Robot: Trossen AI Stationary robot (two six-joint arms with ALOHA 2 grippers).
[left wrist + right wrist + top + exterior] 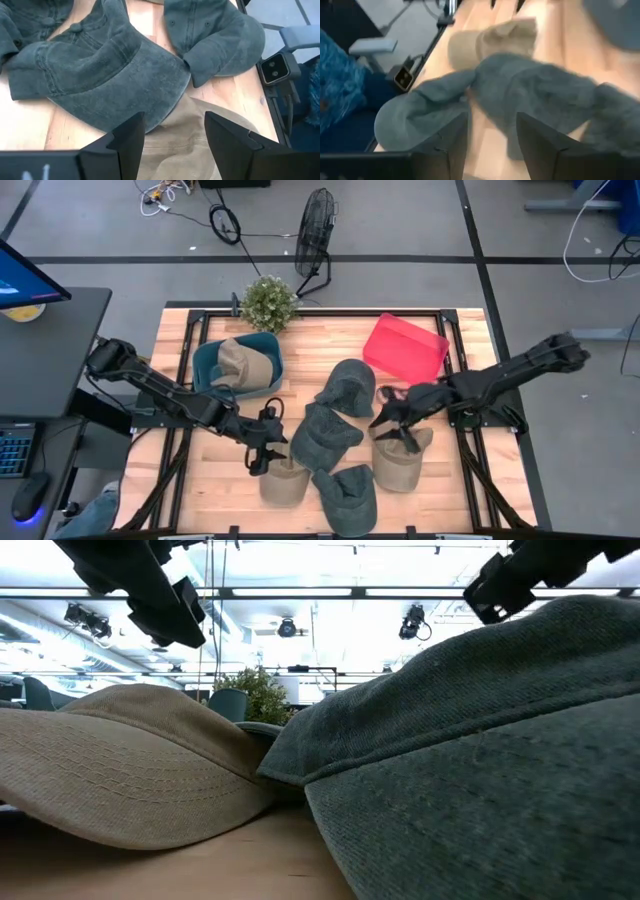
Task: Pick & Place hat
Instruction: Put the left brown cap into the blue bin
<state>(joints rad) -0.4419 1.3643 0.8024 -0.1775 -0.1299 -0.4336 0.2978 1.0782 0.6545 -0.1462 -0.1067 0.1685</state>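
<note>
Several caps lie on the wooden table [310, 345]: dark green ones [325, 435] in the middle and near edge, a tan one [282, 482] at the near left, and a tan one [402, 465] at the near right. Another tan cap [240, 360] sits in the teal bin [205, 370]. My left gripper [262, 455] is open just above the near-left tan cap [185, 145], beside a green cap's brim [125, 95]. My right gripper [393, 425] is open and empty above the right tan cap, facing the green caps [530, 95].
A red bin [405, 347] stands at the far right, and a potted plant [269, 302] at the far edge. The caps overlap each other closely. In the low view a tan cap [120, 770] and a green cap [480, 760] fill the foreground.
</note>
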